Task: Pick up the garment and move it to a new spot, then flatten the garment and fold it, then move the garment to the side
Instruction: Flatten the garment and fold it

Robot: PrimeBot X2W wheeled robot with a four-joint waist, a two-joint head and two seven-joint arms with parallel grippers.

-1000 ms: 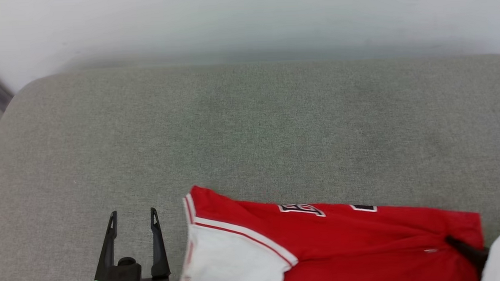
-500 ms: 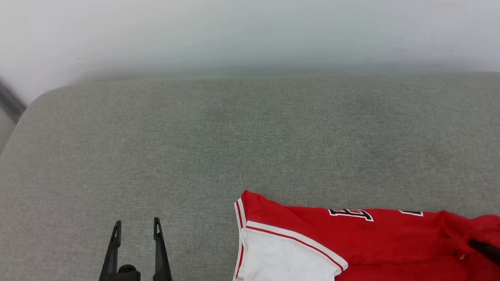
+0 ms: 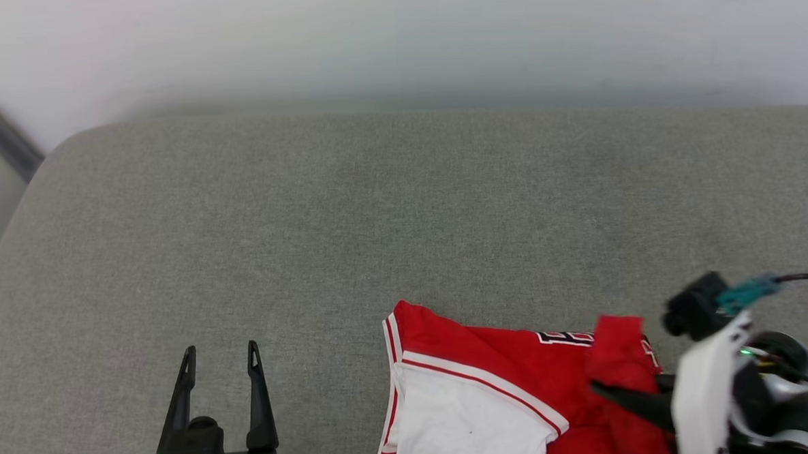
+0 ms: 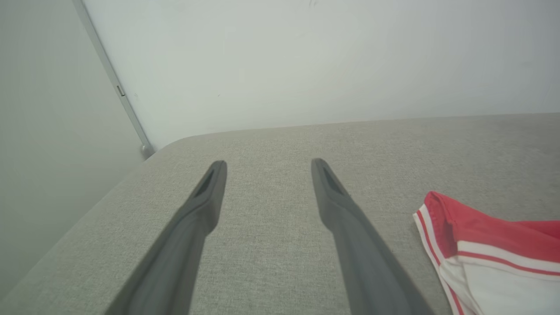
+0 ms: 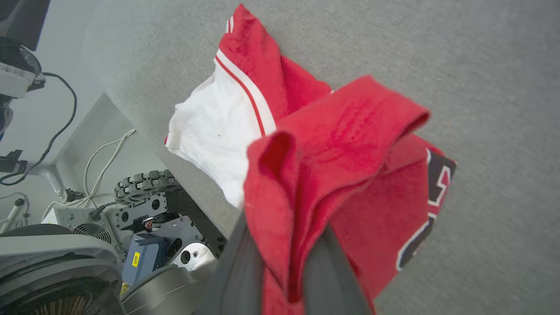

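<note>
right gripper (image 5: 284, 245): clamped hard on a bunched fold of red cloth, fabric squeezed between the two dark fingers (image 5: 236, 271) and held up off the surface.
garment (image 3: 492, 380): red jersey T-shirt at the near edge of the grey upholstered surface (image 3: 376, 221), right of the middle in the head view, its body rumpled and doubled over.
white sleeve (image 3: 467, 429): lying flat on the surface, striped trim (image 4: 426, 227) along its edge.
numerals (image 5: 437, 166): black, white-outlined, partly covered by the raised fold.
left gripper (image 3: 218, 351): fingers spread apart, nothing between them, over bare grey fabric, left of the sleeve and clear of it.
backdrop: pale wall (image 3: 396, 36) behind the surface.
</note>
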